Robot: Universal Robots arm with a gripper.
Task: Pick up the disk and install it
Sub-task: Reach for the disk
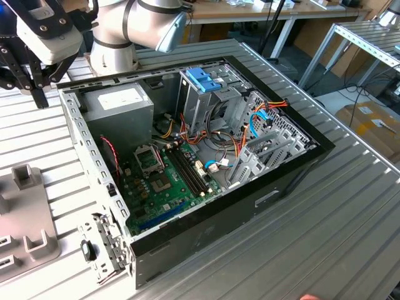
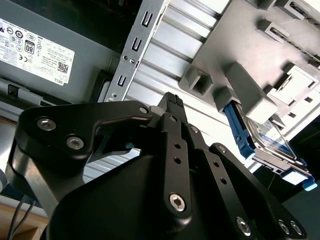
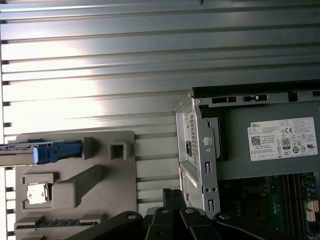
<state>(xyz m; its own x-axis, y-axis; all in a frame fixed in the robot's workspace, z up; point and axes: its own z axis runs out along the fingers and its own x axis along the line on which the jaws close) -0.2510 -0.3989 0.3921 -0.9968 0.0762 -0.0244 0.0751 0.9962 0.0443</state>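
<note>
Gripper (image 2: 170, 100) closed, empty, hovering over slatted table (image 3: 150, 50) beside the open computer case (image 1: 219, 219). Disk (image 2: 267, 137) sits slotted in gray holder (image 2: 240, 55), near me, untouched.

Table (image 1: 350, 206): silver-grey, ribbed in parallel lines. Computer case (image 1: 206, 234): black shell, bare grey metal inside. Circuit board (image 1: 164, 187): green. Power supply (image 1: 119, 103): grey, white label. Bracket (image 1: 203, 80): light blue. Disk (image 2: 272, 140): silver, blue rail. Holder (image 3: 125, 170): plain grey. Gripper (image 2: 170, 107): black.
</note>
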